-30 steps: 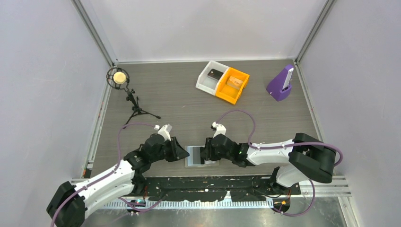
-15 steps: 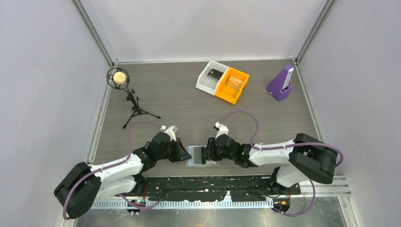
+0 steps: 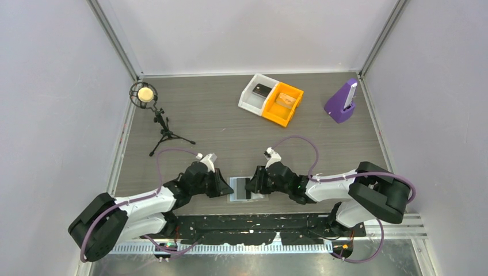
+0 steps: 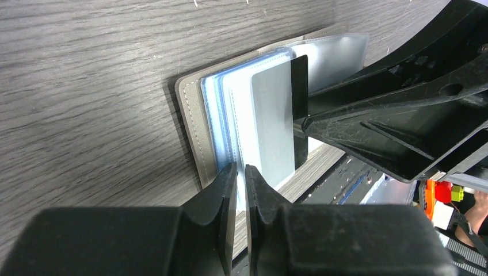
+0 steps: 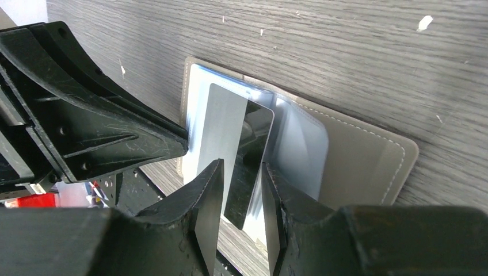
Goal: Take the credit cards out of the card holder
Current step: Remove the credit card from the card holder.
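1. The left jaws are closed down to a thin slit. The near edge of a light blue sleeve (image 4: 230, 121) of the card holder (image 4: 190, 132) runs into that slit, so they pinch the holder by this sleeve.
2. The right jaws stand partly spread. A grey card (image 5: 230, 132) with a dark band lies in the gap, its near end between the two tips. I cannot tell whether they press on it.
3. The far end of the card rests over the blue sleeves, reaching toward the left jaws.
4. The card holder lies open and flat on the counter (image 3: 230, 132), directly between the two sets of jaws, with its grey-brown cover downward. One half sits at the tips of the left jaws, and the other half spreads out beside the right jaws.
5. The two sets of jaws face each other across the holder, tips close together.
6. Well beyond both sets of jaws, a white bin (image 3: 250, 105) and an orange bin (image 3: 277, 119) stand touching side by side.
7. A purple stand (image 3: 339, 106) sits far beyond the right jaws, and a microphone (image 3: 144, 94) on a tripod stands far beyond the left jaws.
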Available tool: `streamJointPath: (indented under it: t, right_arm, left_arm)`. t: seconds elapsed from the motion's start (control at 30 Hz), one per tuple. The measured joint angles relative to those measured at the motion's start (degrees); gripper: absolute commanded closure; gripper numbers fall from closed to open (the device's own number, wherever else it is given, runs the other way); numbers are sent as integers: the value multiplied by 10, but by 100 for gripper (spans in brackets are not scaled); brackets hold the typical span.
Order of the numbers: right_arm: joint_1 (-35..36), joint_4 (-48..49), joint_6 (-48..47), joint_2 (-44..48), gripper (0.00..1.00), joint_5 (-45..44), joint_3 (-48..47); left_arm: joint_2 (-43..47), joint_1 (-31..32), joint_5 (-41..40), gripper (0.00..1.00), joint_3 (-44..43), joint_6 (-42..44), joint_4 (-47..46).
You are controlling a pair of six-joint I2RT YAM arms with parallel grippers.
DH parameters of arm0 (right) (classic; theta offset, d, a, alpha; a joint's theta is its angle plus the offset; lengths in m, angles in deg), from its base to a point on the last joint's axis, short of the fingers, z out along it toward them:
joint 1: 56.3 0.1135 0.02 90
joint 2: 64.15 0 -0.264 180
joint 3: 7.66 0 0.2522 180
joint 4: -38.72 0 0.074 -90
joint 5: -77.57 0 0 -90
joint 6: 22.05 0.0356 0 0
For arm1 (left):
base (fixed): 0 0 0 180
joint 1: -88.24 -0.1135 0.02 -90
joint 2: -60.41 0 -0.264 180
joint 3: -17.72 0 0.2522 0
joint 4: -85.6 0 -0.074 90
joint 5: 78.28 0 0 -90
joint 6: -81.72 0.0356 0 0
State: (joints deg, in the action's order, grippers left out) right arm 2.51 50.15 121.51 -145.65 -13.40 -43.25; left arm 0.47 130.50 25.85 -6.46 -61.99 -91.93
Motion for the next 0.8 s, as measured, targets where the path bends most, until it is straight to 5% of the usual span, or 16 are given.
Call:
streamJointPath:
  t: [0.2, 0.4, 0.8]
  right_arm:
    - [-5, 21, 7, -11, 66, 19, 2]
    - [-16, 32, 11, -14, 94, 29, 9]
    - [-61, 33, 1, 47, 95, 50, 36]
  left_arm:
    - [-16, 0, 0, 87, 0, 0, -20]
    - [-21, 0, 0, 87, 0, 0, -26]
    - [-66, 0, 9, 86, -7, 0, -67]
